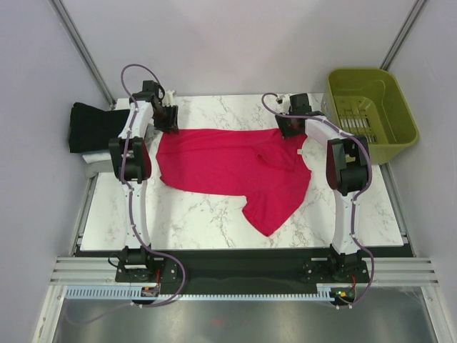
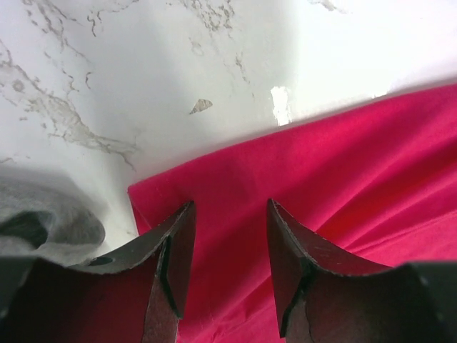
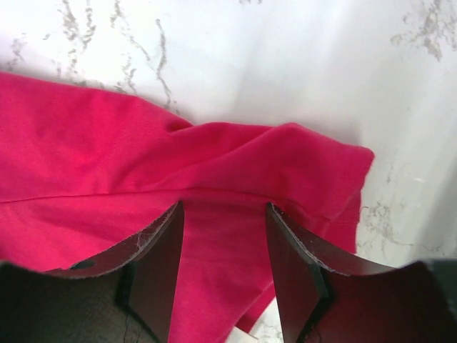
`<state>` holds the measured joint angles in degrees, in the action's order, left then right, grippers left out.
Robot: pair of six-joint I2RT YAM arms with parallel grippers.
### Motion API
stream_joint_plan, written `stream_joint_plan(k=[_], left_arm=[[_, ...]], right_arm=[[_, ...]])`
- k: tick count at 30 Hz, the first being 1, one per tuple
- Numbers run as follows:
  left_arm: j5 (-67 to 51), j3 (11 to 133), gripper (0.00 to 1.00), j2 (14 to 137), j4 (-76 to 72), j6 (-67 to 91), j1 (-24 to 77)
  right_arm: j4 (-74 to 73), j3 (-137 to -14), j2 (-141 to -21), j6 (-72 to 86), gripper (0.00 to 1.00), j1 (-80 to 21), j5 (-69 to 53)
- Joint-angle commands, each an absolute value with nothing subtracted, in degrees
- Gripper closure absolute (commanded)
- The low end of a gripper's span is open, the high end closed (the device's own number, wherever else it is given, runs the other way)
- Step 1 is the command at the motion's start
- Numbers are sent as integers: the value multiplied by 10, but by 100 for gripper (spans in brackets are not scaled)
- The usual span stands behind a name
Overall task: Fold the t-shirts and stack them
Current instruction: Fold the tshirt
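A crimson-pink t-shirt (image 1: 228,168) lies spread and rumpled across the marble table (image 1: 200,221), one flap trailing toward the near edge. My left gripper (image 1: 168,118) hovers at the shirt's far left corner. In the left wrist view it (image 2: 230,204) is open, and flat pink cloth (image 2: 343,164) shows in the gap. My right gripper (image 1: 290,127) is at the far right corner. In the right wrist view it (image 3: 223,207) is open over a bunched fold of the shirt (image 3: 214,150). Folded t-shirts, black on top (image 1: 91,126), lie on the table's left edge.
An olive-green plastic basket (image 1: 371,107) stands on the table's far right corner. A pale folded cloth (image 1: 98,163) shows under the black one. Something grey and blurred (image 2: 43,221) shows beside my left finger. Grey walls close in on both sides.
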<state>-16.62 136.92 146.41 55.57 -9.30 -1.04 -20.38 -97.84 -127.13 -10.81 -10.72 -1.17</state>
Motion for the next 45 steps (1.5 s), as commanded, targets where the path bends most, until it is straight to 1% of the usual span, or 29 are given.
stream_joint_plan(k=[1, 7, 9, 10, 11, 13, 14, 17, 21, 25, 26, 27, 28, 29, 30, 31, 33, 34, 35, 36, 37, 39, 41, 42, 43, 45], left_arm=[[-169, 1377, 48, 1481, 532, -57, -10], [-158, 1397, 43, 1499, 512, -53, -6], [-154, 1406, 43, 1506, 503, -51, -7], [-146, 1410, 43, 1511, 491, -47, -7], [-143, 1415, 43, 1513, 485, -48, 10], [-133, 1421, 43, 1518, 469, -51, 13], [-129, 1423, 42, 1519, 453, -53, 16], [-122, 1426, 41, 1521, 425, -58, 18], [-106, 1432, 40, 1524, 364, -60, 21], [-82, 1459, 39, 1523, 337, -48, 21], [-71, 1468, 38, 1508, 336, -44, 23], [-51, 1470, 37, 1494, 335, -45, 25], [-24, 1451, 35, 1408, 338, -47, 27], [-14, 1451, 35, 1407, 338, -42, 27], [-9, 1430, 34, 1376, 336, -36, 26], [-7, 1363, 34, 1314, 332, -29, 25], [-11, 1280, 34, 1242, 323, -9, 25], [-18, 1208, 34, 1185, 330, -5, 24], [-45, 1178, 35, 1164, 344, 16, 24], [-57, 1155, 35, 1147, 360, 23, 24], [-68, 1121, 35, 1132, 409, 32, 24], [-98, 1108, 37, 1125, 476, 57, 23], [-128, 1105, 39, 1137, 559, 76, 16], [-136, 1100, 43, 1147, 573, 83, 11], [-152, 1060, 46, 1143, 571, 89, 1], [-177, 1021, 51, 1135, 557, 96, -15]], right_arm=[[-205, -979, -1273, -118, 42, -97, -4], [-205, -1050, -1327, -125, 42, -83, -4], [-216, -1096, -1356, -127, 42, -81, -4], [-230, -1153, -1372, -127, 42, -79, -4], [-246, -1184, -1389, -125, 41, -76, 9], [-267, -1229, -1431, -120, 41, -73, 11], [-271, -1271, -1442, -120, 41, -69, 11], [-283, -1339, -1481, -119, 41, -63, 17], [-266, -1379, -1510, -122, 41, -56, 29], [-250, -1408, -1518, -127, 39, -53, 41], [-248, -1418, -1514, -126, 39, -52, 42], [-243, -1420, -1495, -132, 39, -52, 40], [-230, -1408, -1436, -137, 36, -52, 43], [-230, -1408, -1435, -137, 36, -52, 43], [-227, -1402, -1418, -136, 34, -52, 44], [-222, -1382, -1381, -136, 34, -51, 38], [-222, -1347, -1346, -126, 33, -52, 26], [-228, -1335, -1313, -118, 33, -53, 12], [-235, -1322, -1297, -108, 33, -53, 5], [-242, -1297, -1284, -85, 33, -52, 2], [-259, -1281, -1258, -75, 33, -52, -13], [-272, -1240, -1231, -49, 33, -52, -53], [-281, -1167, -1195, -34, 33, -53, -79], [-286, -1145, -1187, -30, 33, -52, -103], [-291, -1112, -1178, -12, 34, -52, -112], [-307, -1074, -1172, -8, 34, -53, -143]])
